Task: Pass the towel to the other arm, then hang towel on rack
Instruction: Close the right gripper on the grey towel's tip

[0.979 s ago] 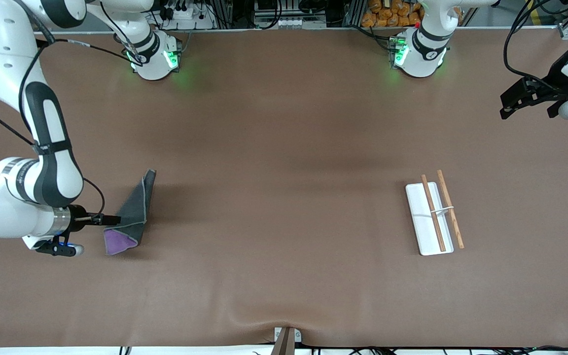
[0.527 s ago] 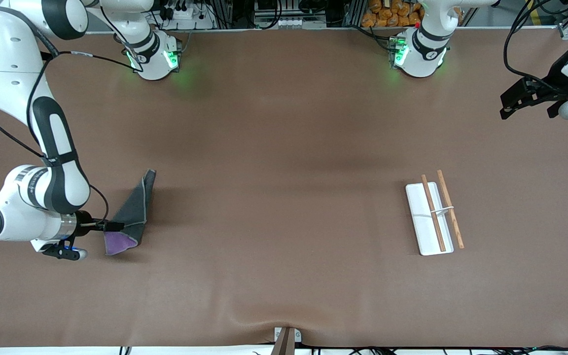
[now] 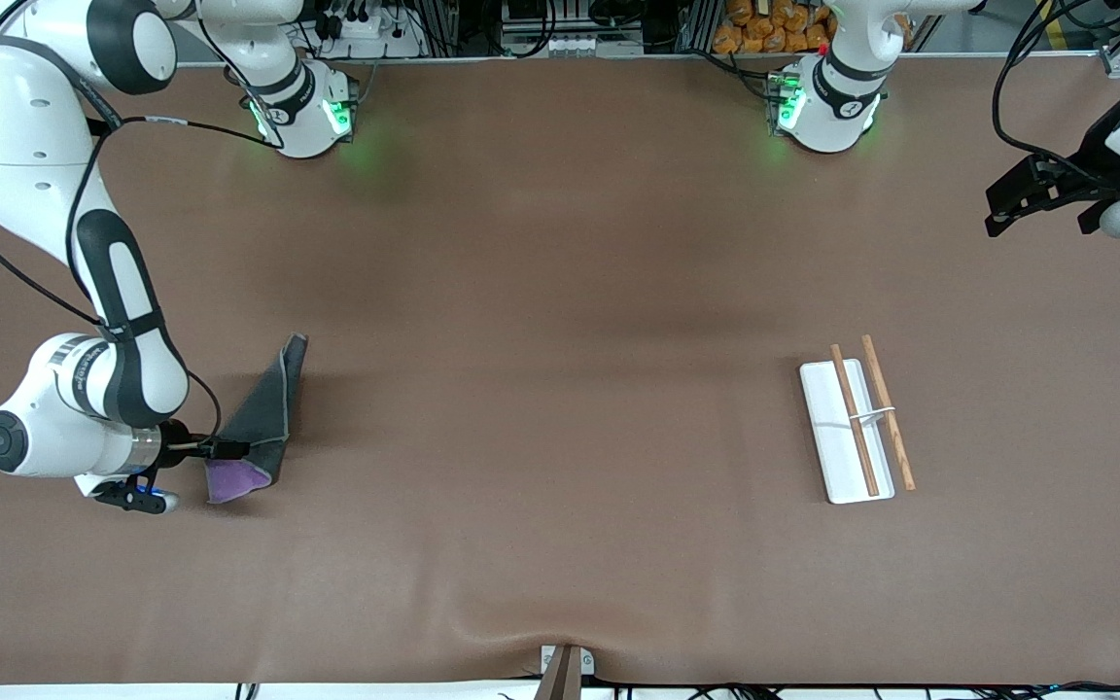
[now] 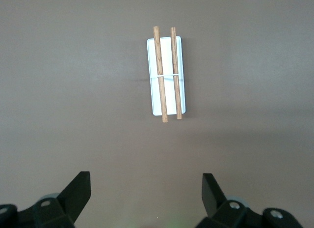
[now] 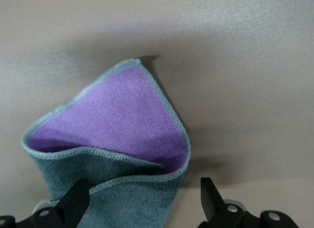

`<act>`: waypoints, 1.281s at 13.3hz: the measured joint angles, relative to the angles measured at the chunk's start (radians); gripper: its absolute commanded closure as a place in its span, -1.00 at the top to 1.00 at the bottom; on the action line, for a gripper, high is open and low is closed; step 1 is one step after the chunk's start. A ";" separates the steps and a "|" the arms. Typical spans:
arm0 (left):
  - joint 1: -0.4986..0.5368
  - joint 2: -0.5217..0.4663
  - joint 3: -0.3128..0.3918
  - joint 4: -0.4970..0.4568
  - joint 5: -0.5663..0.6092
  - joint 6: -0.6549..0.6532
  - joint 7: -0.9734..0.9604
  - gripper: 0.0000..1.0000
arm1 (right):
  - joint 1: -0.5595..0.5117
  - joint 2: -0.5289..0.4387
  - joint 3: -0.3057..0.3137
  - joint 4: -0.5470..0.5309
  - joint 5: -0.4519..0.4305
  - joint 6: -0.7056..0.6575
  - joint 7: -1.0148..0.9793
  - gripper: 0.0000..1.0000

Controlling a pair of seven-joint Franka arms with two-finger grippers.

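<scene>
Gripping nothing, our right gripper (image 3: 229,449), fingers apart, straddles the towel (image 3: 263,420); our left gripper (image 3: 1007,199) waits, spread, high above the table.

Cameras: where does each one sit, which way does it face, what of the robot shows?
Front view: high, across the table, facing both bases; shows both arms, the towel and the rack.
Left wrist view: on the waiting left arm, looking down at the rack; open left tool in frame.
Right wrist view: low by the towel; right tool fingers either side of its dark grey fold.
Shared: front and left wrist see the rack; front and right wrist, the towel.
</scene>
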 measured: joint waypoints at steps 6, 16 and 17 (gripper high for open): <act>0.001 0.001 0.000 0.000 0.000 0.009 0.000 1.00 | -0.003 0.002 0.000 0.000 0.000 0.006 -0.028 -0.99; 0.006 0.001 0.002 0.000 0.000 0.015 0.001 1.00 | -0.005 0.003 0.001 0.003 0.000 0.004 -0.045 -1.00; 0.008 0.001 0.002 0.000 0.000 0.015 0.001 1.00 | -0.005 0.001 0.002 0.010 0.000 -0.001 -0.055 -1.00</act>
